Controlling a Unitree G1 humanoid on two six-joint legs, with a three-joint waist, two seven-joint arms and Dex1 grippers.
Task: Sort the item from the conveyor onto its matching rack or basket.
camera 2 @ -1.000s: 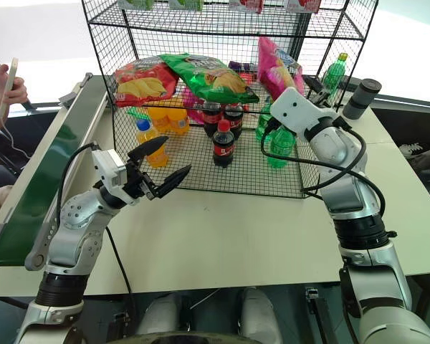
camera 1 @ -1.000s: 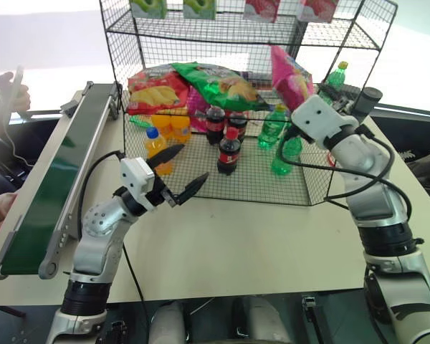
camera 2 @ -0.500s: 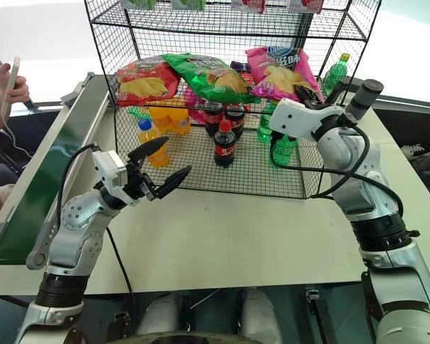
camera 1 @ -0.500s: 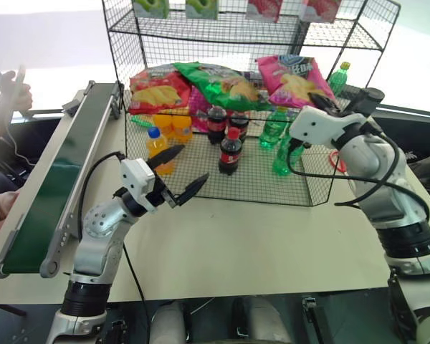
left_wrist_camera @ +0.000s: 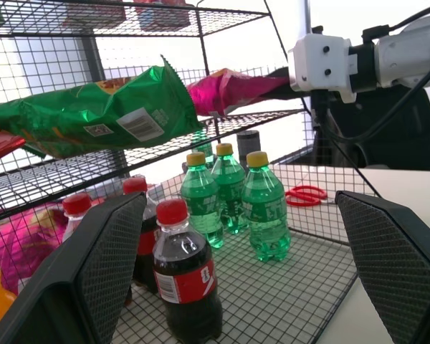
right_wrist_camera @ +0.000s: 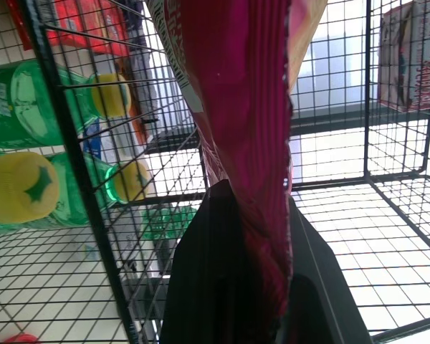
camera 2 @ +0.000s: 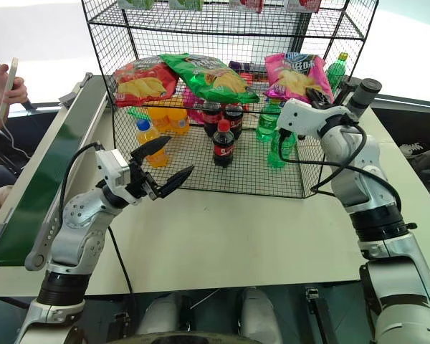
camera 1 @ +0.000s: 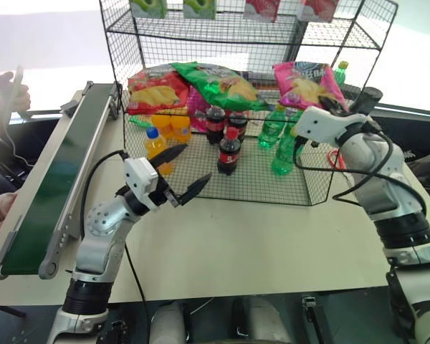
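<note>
Two arms reach toward our black wire rack (camera 1: 201,29). On its middle shelf lies the pink chip bag (camera 1: 307,82), beside the green one (camera 1: 218,84). Our right gripper (right_wrist_camera: 261,287) is clamped on the bag's edge; our left gripper (camera 1: 179,173) hangs spread wide, empty.

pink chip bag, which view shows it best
The right eye view: the pink chip bag lies face-up on the rack's middle shelf. The right wrist view has its edge in the right gripper; the left wrist view, a sliver.
</note>
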